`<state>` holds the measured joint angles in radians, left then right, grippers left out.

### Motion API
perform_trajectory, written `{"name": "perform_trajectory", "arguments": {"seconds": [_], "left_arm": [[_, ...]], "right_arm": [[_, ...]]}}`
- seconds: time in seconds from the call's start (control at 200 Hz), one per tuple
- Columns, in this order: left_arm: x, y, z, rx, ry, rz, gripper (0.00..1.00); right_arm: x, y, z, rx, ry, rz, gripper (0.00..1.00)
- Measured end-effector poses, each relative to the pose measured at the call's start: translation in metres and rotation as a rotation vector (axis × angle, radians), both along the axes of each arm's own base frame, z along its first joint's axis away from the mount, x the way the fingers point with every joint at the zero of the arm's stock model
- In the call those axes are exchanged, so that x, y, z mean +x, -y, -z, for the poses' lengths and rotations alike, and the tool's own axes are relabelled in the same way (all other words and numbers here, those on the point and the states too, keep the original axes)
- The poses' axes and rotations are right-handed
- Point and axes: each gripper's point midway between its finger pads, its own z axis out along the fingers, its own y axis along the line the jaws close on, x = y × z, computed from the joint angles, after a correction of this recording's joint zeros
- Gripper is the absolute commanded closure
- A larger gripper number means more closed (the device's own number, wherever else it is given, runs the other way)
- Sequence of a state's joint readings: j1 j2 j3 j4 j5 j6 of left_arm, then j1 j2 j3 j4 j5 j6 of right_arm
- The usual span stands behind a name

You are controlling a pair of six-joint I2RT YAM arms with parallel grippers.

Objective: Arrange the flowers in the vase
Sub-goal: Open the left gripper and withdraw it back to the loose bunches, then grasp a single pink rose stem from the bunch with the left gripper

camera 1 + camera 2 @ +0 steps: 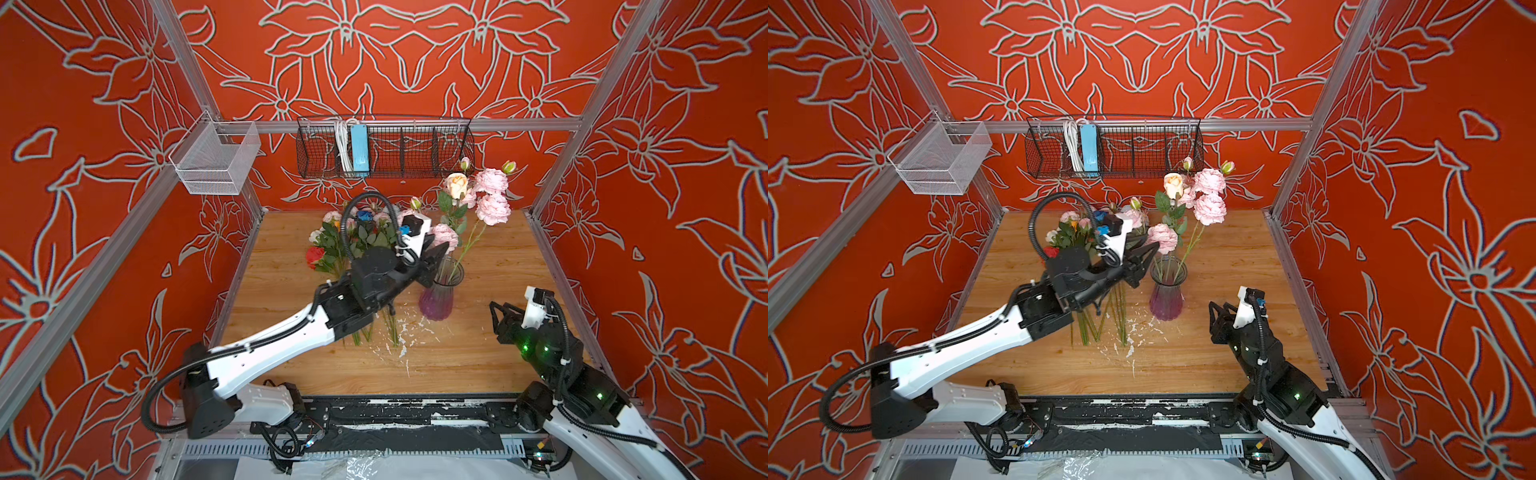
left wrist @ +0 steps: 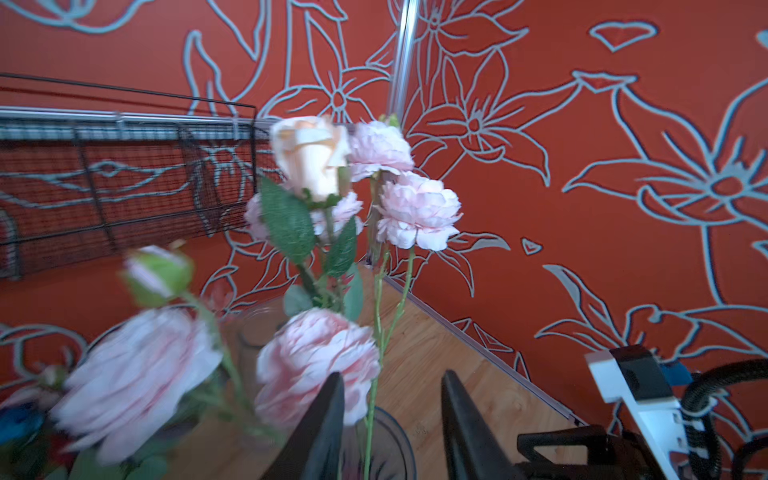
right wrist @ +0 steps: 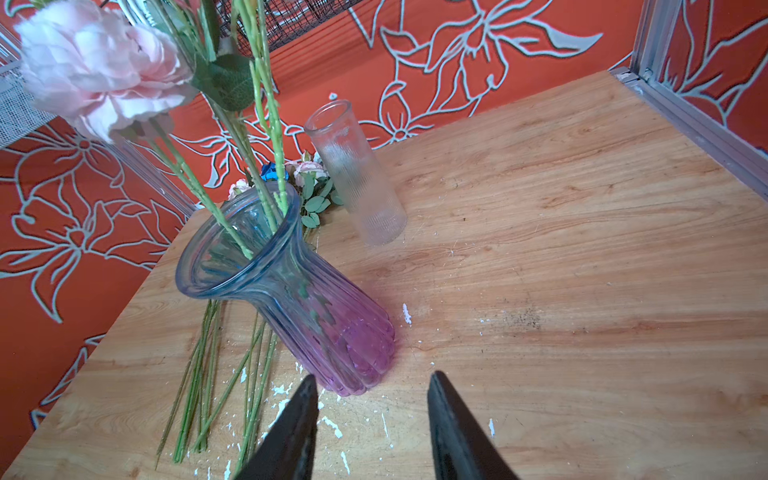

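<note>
As red wallpaper (image 1: 83, 216) rings the wooden table (image 1: 498, 357), left gripper (image 1: 440, 251) and right gripper (image 1: 496, 309) hang part-open, empty, at ten and three o'clock of the vase (image 1: 436, 303).

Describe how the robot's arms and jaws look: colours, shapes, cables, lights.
The left arm and right arm have white shells over black joints. Ribbed black cable loops beside each. White wrist camera mounts carry blue plugs. The jaws are black tapered wedges. Green lights glow on the right arm.

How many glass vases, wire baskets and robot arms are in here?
Glass vases: 2, purple vase and clear vase
Wire baskets: 2, white basket and black basket
Robot arms: 2, left arm and right arm
Total: 6
</note>
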<state>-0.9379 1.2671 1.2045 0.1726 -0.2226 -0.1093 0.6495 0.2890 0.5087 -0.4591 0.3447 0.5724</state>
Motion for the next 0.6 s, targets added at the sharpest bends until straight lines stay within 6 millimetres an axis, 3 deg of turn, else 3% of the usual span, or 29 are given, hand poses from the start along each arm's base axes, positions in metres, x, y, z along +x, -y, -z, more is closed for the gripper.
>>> {"name": "perform_trajectory", "arguments": {"seconds": [0.065, 0.13, 0.21, 0.295, 0.355, 0.465, 0.595], "left_arm": [[-0.005, -0.034, 0.006, -0.016, -0.046, -0.087, 0.59], [-0.001, -0.07, 0.027, -0.022, -0.127, -0.187, 0.59], [0.019, -0.122, 0.077, -0.01, -0.284, -0.341, 0.58], [0.043, -0.183, 0.148, -0.006, -0.504, -0.533, 0.59], [0.049, -0.208, 0.197, 0.02, -0.658, -0.621, 0.59], [0.046, -0.213, 0.261, 0.081, -0.875, -0.645, 0.58], [0.048, -0.188, 0.297, 0.088, -1.018, -0.563, 0.62]], "right_arm": [[0.0, -0.002, 0.0, 0.004, -0.002, -0.011, 0.56], [0.0, -0.003, 0.001, 0.007, -0.004, -0.016, 0.56], [0.0, -0.006, 0.006, 0.01, -0.014, -0.027, 0.58], [0.002, -0.01, 0.015, 0.001, -0.038, -0.035, 0.59], [0.003, -0.013, 0.024, -0.008, -0.062, -0.044, 0.59], [0.004, -0.019, 0.037, -0.026, -0.108, -0.069, 0.59], [0.005, -0.022, 0.043, -0.038, -0.132, -0.076, 0.59]]}}
